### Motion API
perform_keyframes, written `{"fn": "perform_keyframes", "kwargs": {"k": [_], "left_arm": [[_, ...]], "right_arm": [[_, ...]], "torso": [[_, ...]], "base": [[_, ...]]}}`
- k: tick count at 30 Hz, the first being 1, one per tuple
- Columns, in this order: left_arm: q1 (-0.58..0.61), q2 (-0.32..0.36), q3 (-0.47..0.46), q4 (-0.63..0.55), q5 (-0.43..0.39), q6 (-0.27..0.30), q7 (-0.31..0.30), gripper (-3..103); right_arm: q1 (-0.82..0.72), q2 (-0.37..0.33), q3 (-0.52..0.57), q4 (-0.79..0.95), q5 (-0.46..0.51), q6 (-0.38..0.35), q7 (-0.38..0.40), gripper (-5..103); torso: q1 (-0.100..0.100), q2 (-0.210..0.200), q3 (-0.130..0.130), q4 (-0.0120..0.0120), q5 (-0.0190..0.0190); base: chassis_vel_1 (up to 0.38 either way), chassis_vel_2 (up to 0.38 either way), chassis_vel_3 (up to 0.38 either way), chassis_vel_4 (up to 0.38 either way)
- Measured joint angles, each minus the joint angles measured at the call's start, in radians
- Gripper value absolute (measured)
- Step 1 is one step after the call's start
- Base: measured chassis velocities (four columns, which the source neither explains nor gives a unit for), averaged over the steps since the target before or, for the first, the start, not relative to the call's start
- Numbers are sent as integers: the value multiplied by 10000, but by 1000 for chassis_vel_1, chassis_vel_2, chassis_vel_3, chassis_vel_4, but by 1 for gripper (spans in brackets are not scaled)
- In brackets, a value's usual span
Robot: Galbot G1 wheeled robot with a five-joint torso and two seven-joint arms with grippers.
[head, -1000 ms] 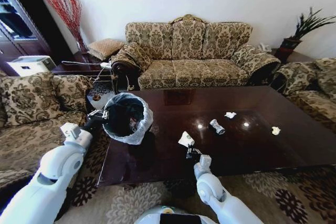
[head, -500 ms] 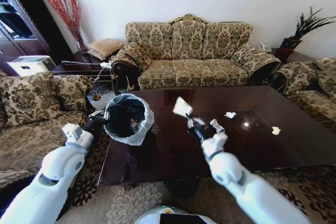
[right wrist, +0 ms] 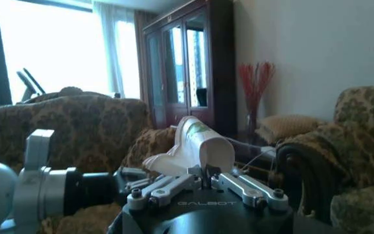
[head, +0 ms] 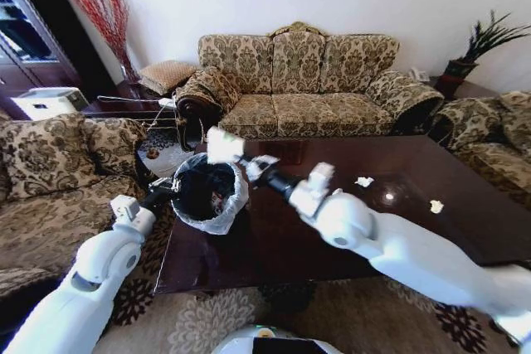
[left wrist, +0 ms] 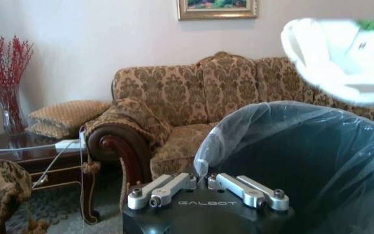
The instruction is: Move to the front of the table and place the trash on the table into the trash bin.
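The trash bin point(head: 207, 192), black with a whitish bag point(left wrist: 304, 161), hangs at the left corner of the dark glossy table point(head: 415, 163). My left gripper point(head: 163, 195) is shut on the bin's left rim point(left wrist: 203, 183). My right arm reaches across the table, and my right gripper point(head: 255, 165) is shut on a white wrapper point(head: 224, 145) just above the bin's far rim. That same wrapper point(right wrist: 196, 146) stands up between the right gripper point(right wrist: 203, 170) jaws and appears over the bag point(left wrist: 343, 58). A white paper bit point(head: 363, 181) and a yellowish bit point(head: 436, 206) lie on the table's right half.
A patterned sofa point(head: 307, 80) stands behind the table, an armchair point(head: 58, 172) to its left and another point(head: 498, 138) to the right. A side table with a vase of red twigs point(head: 108, 22) is at the back left. Patterned carpet point(head: 448, 304) lies in front.
My right arm has swung left and up with the white wrapper, from the table's front middle to above the bin. The left arm and bin shifted slightly right.
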Motion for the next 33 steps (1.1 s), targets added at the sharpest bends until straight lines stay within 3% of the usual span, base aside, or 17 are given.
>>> {"fn": "perform_keyframes", "kwargs": {"k": [2,5,7,9,10,13,16,18,19,21,22,24,25,27,30,33], "left_arm": [[-16,-19,0,-4,1,6,4,1],[-24,-53,-19,-16,5,6,13,1],[-20,-59,-36,-35,6,6,13,1],[9,-74,-101,-88,8,6,19,1],[9,-74,-101,-88,8,6,19,1],[23,-78,-151,-104,6,-6,25,1],[10,-78,-164,-109,1,-13,28,1],[-11,-78,-168,-111,-15,-23,30,1],[-11,-78,-168,-111,-15,-23,30,1],[-20,-97,-168,-110,-20,-46,30,1],[-20,-97,-168,-110,-20,-46,30,1],[-18,-121,-177,-104,-16,-62,48,1],[-6,-144,-214,-92,-1,-65,79,1],[1,-156,-237,-83,7,-66,83,1],[35,-186,-320,-68,44,-66,89,1],[38,-196,-322,-72,42,-66,78,1]], "right_arm": [[317,319,-544,-118,21,-170,311,-2],[764,939,-1332,-480,201,-317,950,14],[830,1047,-1425,-581,207,-323,1019,14],[997,1290,-1569,-737,215,-329,1202,24],[997,1290,-1569,-737,215,-329,1202,24],[1212,1387,-1665,-750,227,-337,1287,41],[1261,1408,-1620,-740,227,-335,1355,46],[1250,1353,-1111,-685,302,-321,1586,57],[1250,1353,-1111,-685,302,-321,1586,57],[951,958,-252,-628,438,-346,1769,68],[951,958,-252,-628,438,-346,1769,68],[594,362,352,-631,333,-346,1851,79],[56,-298,798,-668,22,-355,1894,84],[-288,-635,1088,-697,-151,-394,1895,84],[-2310,-1749,2407,-739,-876,-723,1948,99],[-3383,-1899,3299,-736,-1073,-794,2022,100]], "torso": [[-1,0,-1,0,1],[-1,0,-1,1,-2],[-1,0,-1,2,-2],[0,0,-1,2,0],[0,0,-1,2,0],[-2,0,-1,0,0],[-2,0,-1,0,1],[-2,0,-1,2,0],[-2,0,-1,2,0],[-2,0,-1,4,4],[-2,0,-1,4,4],[-2,0,-2,2,1],[-2,0,-2,1,4],[-2,0,-2,-2,7],[-1,0,-2,-7,11],[-2,1,-3,-1,2]], "base": [[0,0,0,0],[0,0,0,0],[0,0,0,0],[0,0,0,0],[0,0,0,0],[0,0,0,0],[0,0,0,0],[0,0,0,0],[0,0,0,0],[0,0,0,0],[0,0,0,0],[0,0,0,0],[0,0,0,0],[0,0,0,0],[0,0,0,0],[0,0,0,0]]}}
